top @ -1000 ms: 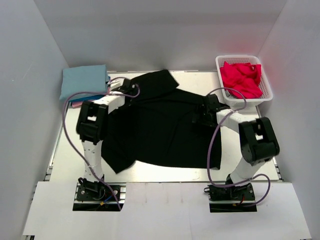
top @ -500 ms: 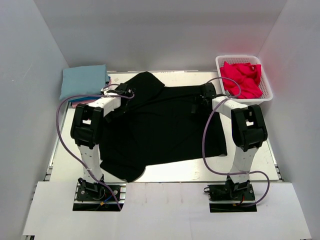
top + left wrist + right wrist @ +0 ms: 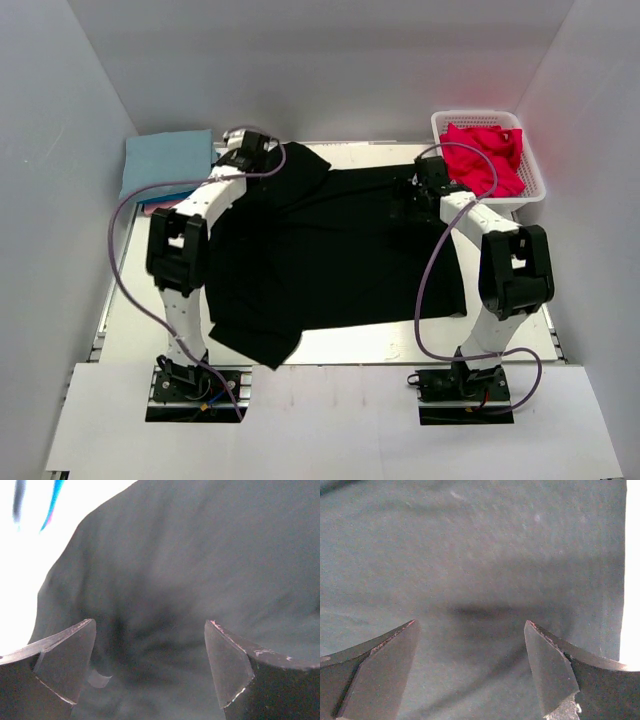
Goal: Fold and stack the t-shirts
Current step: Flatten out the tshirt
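The large black t-shirt (image 3: 330, 250) lies spread over the white table, its far left part bunched. My left gripper (image 3: 258, 152) is over that bunched far-left part. In the left wrist view it (image 3: 150, 665) is open, with black cloth (image 3: 200, 555) below and between the fingers. My right gripper (image 3: 422, 185) is over the shirt's far right edge. In the right wrist view it (image 3: 470, 665) is open above flat black cloth (image 3: 480, 555). A folded light blue t-shirt (image 3: 168, 163) lies at the far left on a pink one (image 3: 150, 208). A bright red t-shirt (image 3: 483, 157) lies in the basket.
The white lattice basket (image 3: 535, 180) stands at the far right corner. White walls close in the table at the back and both sides. The purple cables (image 3: 425, 290) of both arms loop over the table. Bare table (image 3: 400, 340) shows along the near edge.
Both grippers have moved toward the far edge, staying open and holding nothing. The black shirt still lies spread over the table.
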Robot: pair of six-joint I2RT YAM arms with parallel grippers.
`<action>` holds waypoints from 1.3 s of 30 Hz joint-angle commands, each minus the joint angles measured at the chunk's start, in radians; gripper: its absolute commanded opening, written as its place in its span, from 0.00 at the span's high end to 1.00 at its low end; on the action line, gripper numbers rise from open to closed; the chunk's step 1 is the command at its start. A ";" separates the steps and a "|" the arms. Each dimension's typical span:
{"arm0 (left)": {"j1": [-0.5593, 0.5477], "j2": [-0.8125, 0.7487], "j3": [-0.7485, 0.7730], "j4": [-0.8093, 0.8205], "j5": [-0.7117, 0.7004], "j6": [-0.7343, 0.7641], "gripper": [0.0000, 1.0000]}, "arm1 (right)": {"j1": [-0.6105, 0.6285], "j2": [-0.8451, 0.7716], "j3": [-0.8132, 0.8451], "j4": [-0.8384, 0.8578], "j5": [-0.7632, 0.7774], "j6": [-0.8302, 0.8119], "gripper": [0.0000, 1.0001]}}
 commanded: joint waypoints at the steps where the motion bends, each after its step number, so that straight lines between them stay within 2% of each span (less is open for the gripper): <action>1: 0.000 0.150 0.167 0.072 0.038 0.120 0.01 | 0.002 0.051 0.084 0.030 -0.050 -0.035 0.10; 2: 0.000 0.196 0.279 0.045 0.038 0.121 0.01 | 0.002 0.065 0.100 0.024 -0.047 -0.032 0.10; 5: 0.000 0.358 0.468 -0.026 0.038 0.121 0.01 | 0.005 0.142 0.161 0.020 -0.045 -0.012 0.10; 7: 0.000 0.414 0.502 0.006 0.041 0.162 0.01 | 0.003 0.190 0.199 0.020 -0.025 0.002 0.10; 12: 0.000 0.453 0.470 0.136 0.133 0.243 0.01 | 0.003 0.288 0.289 -0.002 -0.013 0.010 0.10; 15: 0.018 0.525 0.537 0.117 0.142 0.243 0.01 | 0.000 0.340 0.332 -0.006 -0.016 0.011 0.10; 16: 0.019 0.552 0.606 0.094 0.132 0.230 0.01 | 0.000 0.351 0.347 0.001 -0.024 0.011 0.10; 19: 0.041 0.628 0.719 0.017 0.063 0.182 0.01 | -0.003 0.403 0.365 0.003 -0.029 0.020 0.10; 21: 0.055 0.671 0.732 0.006 0.021 0.139 0.01 | -0.007 0.429 0.390 0.003 -0.013 0.017 0.10; 25: 0.104 0.682 0.732 0.020 0.021 0.062 0.01 | -0.004 0.469 0.422 -0.007 0.013 0.007 0.10; 28: 0.124 0.692 0.761 0.083 0.084 0.062 0.01 | -0.006 0.480 0.427 0.021 0.014 -0.019 0.10; 32: 0.124 0.692 0.795 0.129 0.093 0.062 0.01 | -0.006 0.446 0.424 0.043 0.005 -0.050 0.10; 36: 0.134 0.610 0.769 0.187 0.187 0.065 0.01 | -0.001 0.368 0.390 0.043 0.040 -0.067 0.10; 37: 0.134 0.585 0.758 0.199 0.226 0.090 0.01 | 0.003 0.307 0.364 0.058 0.033 -0.078 0.10; 39: 0.112 0.504 0.749 0.190 0.210 0.117 0.01 | 0.006 0.264 0.303 0.082 0.012 -0.088 0.10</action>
